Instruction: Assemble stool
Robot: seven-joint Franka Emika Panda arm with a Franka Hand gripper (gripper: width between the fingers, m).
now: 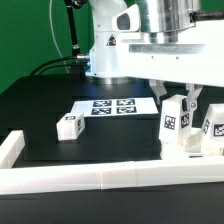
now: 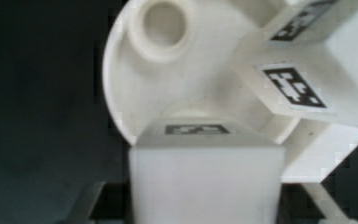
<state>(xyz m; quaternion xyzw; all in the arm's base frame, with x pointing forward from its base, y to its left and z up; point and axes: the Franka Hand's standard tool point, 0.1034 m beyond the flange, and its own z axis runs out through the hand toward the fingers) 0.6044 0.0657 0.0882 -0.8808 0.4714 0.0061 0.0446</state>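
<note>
Gripper [image 1: 182, 108] was pinched on a leg [image 2: 202, 175]. The seat [image 2: 179, 80] was right under the leg, at the exterior view's right end of the bench [image 1: 50, 100]; whether they touched was unclear. Best to square the leg's end to the seat's open socket [image 2: 158, 28], then press straight. A spare leg [image 1: 68, 125] lay well apart from the seat. The only markings were square black-and-white tags, with no readable writing.

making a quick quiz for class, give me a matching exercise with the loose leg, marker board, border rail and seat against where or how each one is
1 loose leg
2 marker board
3 border rail
4 seat

a round, with a socket hole
b long, runs across nearest the exterior camera
c alone, toward the exterior view's left
d flat, carrying several tags

Pairs: 1-c, 2-d, 3-b, 4-a
</note>
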